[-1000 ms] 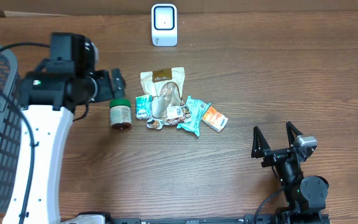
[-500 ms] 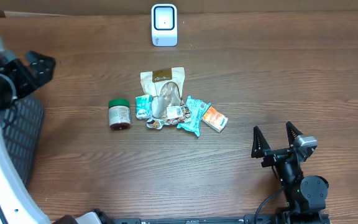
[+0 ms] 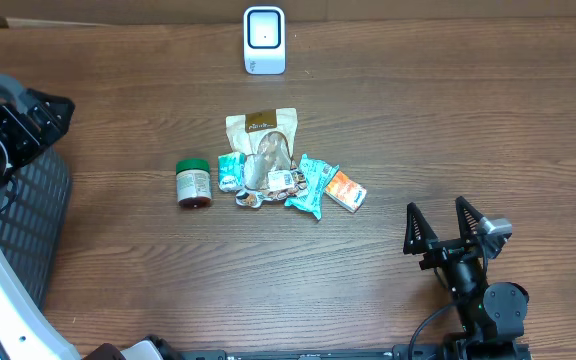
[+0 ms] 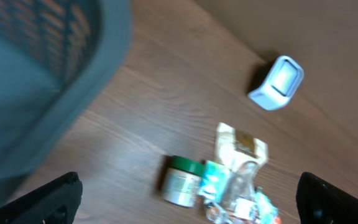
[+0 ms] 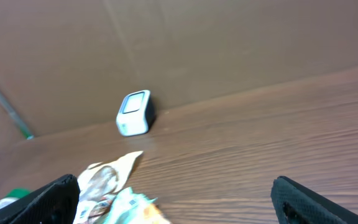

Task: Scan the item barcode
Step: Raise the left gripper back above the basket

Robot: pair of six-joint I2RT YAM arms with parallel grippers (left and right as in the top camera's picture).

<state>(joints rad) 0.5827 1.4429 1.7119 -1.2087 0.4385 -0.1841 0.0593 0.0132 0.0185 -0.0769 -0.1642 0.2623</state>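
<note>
Looking out from the robot's side of the counter (image 3: pixel 418 120), the right fingers (image 3: pixel 414 228) come first, spread as wide as they go and holding nothing, poised over bare wood. Off to the left, the left fingers (image 3: pixel 52 106) gape just as wide and empty above the edge of a grey mesh basket (image 3: pixel 23 230). Further out, mid-counter, lie the items: a green-lidded jar (image 3: pixel 194 183) standing upright, just beside a heap with a beige pouch (image 3: pixel 261 135), teal packets (image 3: pixel 311 185) and an orange packet (image 3: pixel 345 190). Farthest back, the white scanner (image 3: pixel 264 40) stands alone near the far edge.
</note>
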